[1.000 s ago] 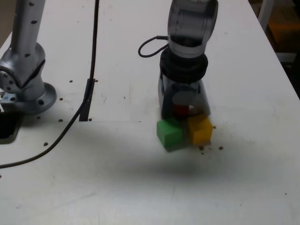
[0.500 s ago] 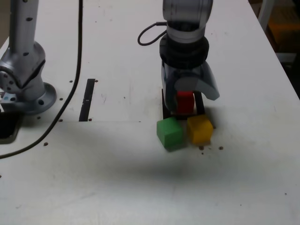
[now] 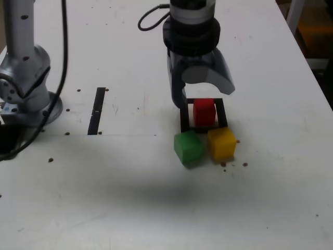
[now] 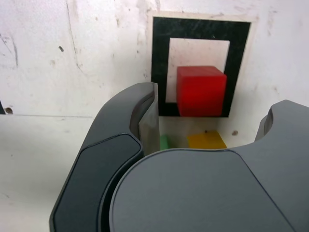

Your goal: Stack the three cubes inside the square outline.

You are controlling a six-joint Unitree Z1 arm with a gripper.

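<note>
The gripper [image 3: 205, 98] hangs above the table [image 3: 130, 182], its two fingers spread wide with nothing pinched between them (the wrist view shows the gap plainly). Below and between the fingertips as that view has it, the red cube [image 3: 204, 112] sits inside the square outline [image 3: 222, 112], whose black border frames it and whose pale centre shows beside it. In the exterior view, the green cube [image 3: 189, 147] and the yellow cube [image 3: 221, 144] rest just outside the outline's lower edge, green toward the exterior view's left and yellow toward its right, near each other with a narrow gap between; none of the cubes is stacked
</note>
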